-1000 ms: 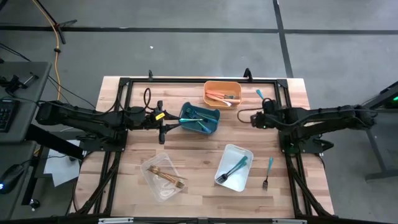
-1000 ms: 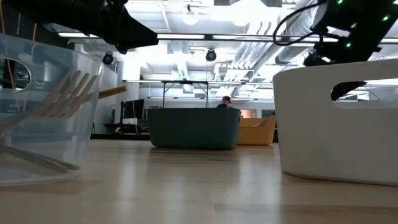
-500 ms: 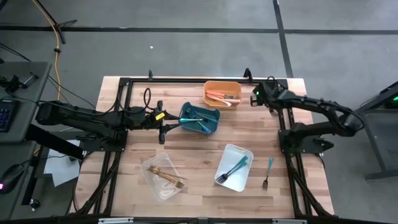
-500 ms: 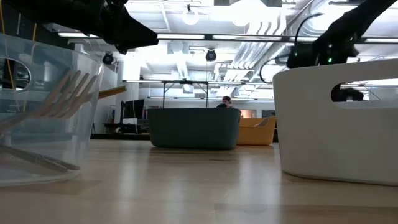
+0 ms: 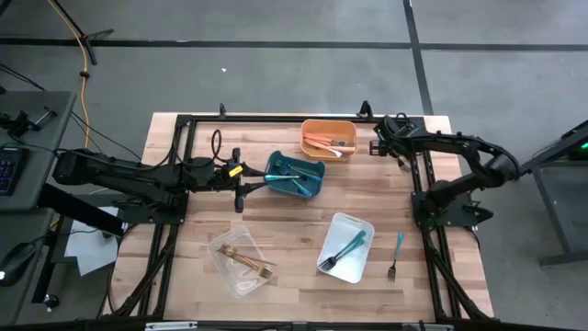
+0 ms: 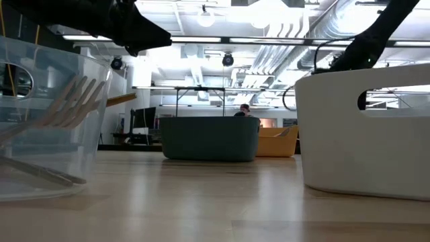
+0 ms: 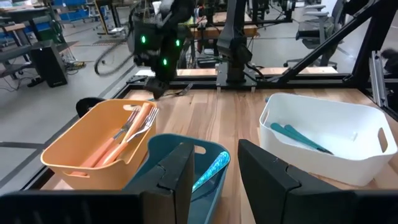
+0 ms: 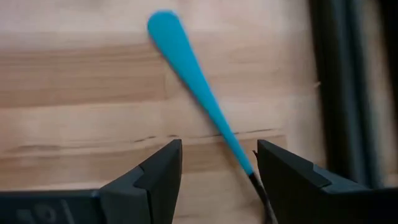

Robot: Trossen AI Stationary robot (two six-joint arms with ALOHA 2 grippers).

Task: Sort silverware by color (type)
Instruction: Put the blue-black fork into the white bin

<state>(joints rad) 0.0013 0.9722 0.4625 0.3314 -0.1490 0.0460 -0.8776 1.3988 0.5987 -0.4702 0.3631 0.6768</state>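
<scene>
A teal-handled piece of silverware (image 8: 198,87) lies flat on the wood at the table's far right, beside the black frame rail. My right gripper (image 8: 217,174) hangs over it, pointing steeply down and open, a finger on either side of its thin neck; in the high view this gripper (image 5: 379,144) hides the piece. My left gripper (image 5: 257,182) waits, open with nothing between its fingers, at the left side of the blue bin (image 5: 294,176). Another teal fork (image 5: 396,253) lies on the table at the near right.
The orange bin (image 5: 329,138) holds salmon-handled pieces, the blue bin holds teal ones, the white bin (image 5: 345,246) holds teal-and-dark ones, and the clear bin (image 5: 241,260) holds gold ones. A black frame rail (image 8: 339,87) runs close beside my right gripper.
My right gripper has swung from the table's middle right toward the far edge and sunk, tipping from a downward slant to steeply down and rolling as it went. It now stands over the teal-handled piece, still open.
</scene>
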